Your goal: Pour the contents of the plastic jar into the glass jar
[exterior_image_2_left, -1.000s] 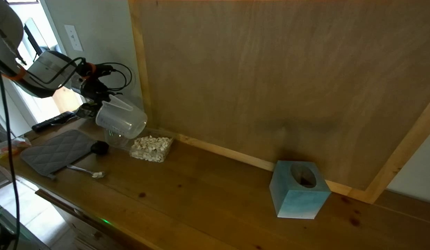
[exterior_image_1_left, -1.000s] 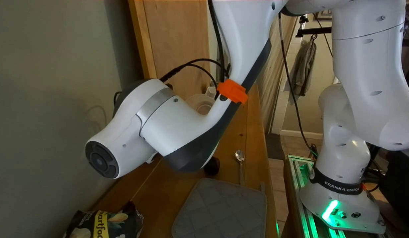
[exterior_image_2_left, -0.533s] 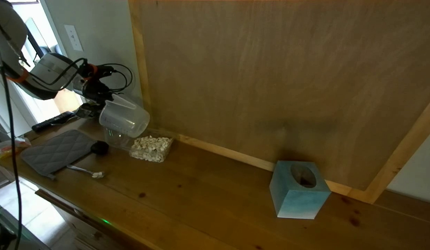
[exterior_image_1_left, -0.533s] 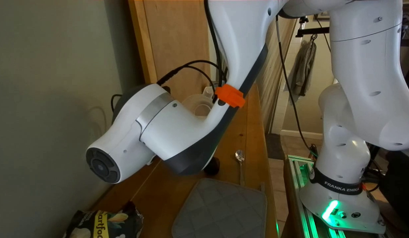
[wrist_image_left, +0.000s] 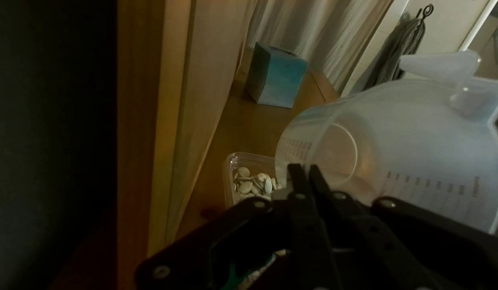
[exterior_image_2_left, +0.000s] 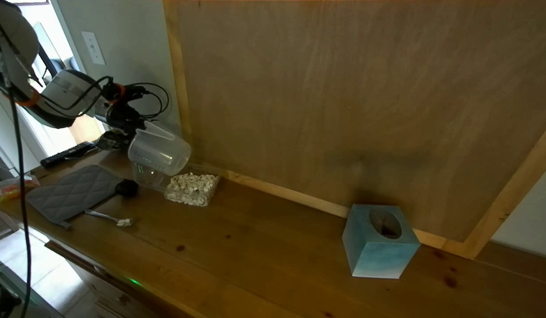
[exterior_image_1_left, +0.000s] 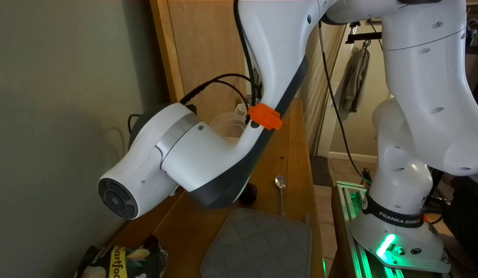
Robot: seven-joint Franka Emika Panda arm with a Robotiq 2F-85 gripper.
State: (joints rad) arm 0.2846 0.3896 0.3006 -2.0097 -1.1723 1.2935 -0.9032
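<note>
The plastic jar (exterior_image_2_left: 151, 152) is a translucent milky-white jug with a handle and printed markings. It hangs tilted above the counter, and its base (exterior_image_1_left: 223, 123) partly shows behind the arm in an exterior view. In the wrist view the plastic jar (wrist_image_left: 418, 133) fills the right side; no lumps show in the visible part of its inside. My gripper (wrist_image_left: 304, 167) is shut on its thin wall. A clear see-through container (exterior_image_2_left: 144, 176) stands just below it, partly covered; I cannot tell whether it is the glass jar.
A clear tray of pale seeds (exterior_image_2_left: 192, 189) stands close beside, also in the wrist view (wrist_image_left: 253, 183). A blue tissue box (exterior_image_2_left: 381, 243), a grey quilted pad (exterior_image_1_left: 258, 247), a spoon (exterior_image_1_left: 281, 189), a dark round object (exterior_image_2_left: 127, 187) and a snack bag (exterior_image_1_left: 123, 262) are on the counter.
The arm has sunk slightly. The plastic jar, held throughout, has shifted a little to the right and down in an exterior view. The objects on the counter have not moved.
</note>
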